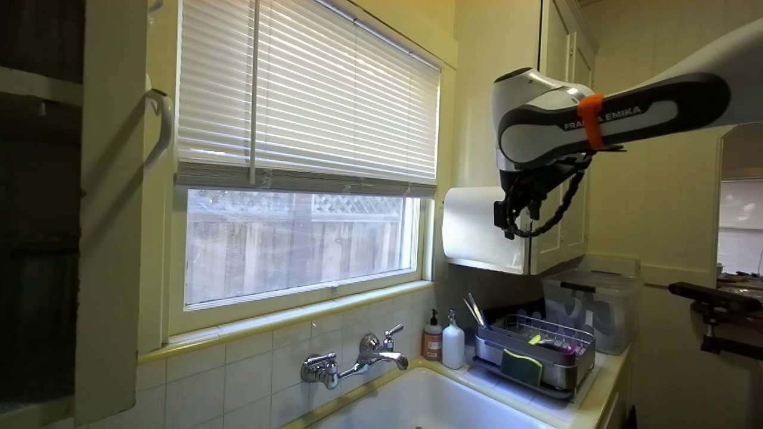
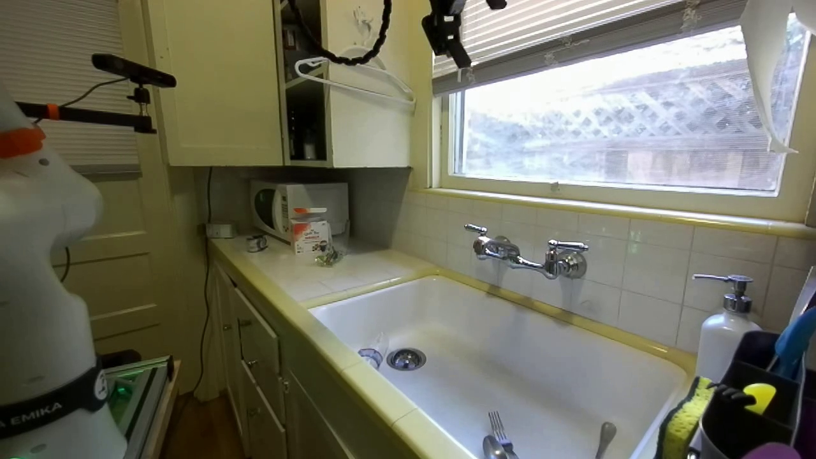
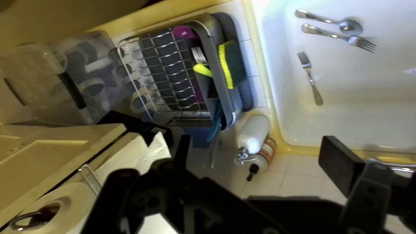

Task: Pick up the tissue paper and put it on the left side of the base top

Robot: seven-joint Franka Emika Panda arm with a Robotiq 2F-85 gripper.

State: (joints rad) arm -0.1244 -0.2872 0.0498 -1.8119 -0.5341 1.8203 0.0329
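The tissue paper (image 1: 474,232) is a thick white roll mounted on the side of the wall cabinet, beside the window. Its loose sheet hangs down at the top right of an exterior view (image 2: 768,76). In the wrist view the roll's end and a torn sheet edge (image 3: 144,154) show at lower left, partly hidden by the gripper's left finger. My gripper (image 3: 261,158) is open with nothing between its fingers. It is in front of the roll in an exterior view (image 1: 517,221); whether it touches the paper I cannot tell. It also shows at the top (image 2: 475,32).
A dish rack (image 1: 530,357) and two soap bottles (image 1: 444,342) stand below the roll. The sink (image 2: 523,357) holds forks and spoons. The faucet (image 2: 529,255) sticks out from the wall. A clear plastic bin (image 1: 596,310) stands behind the rack. A microwave (image 2: 299,204) sits on the far counter.
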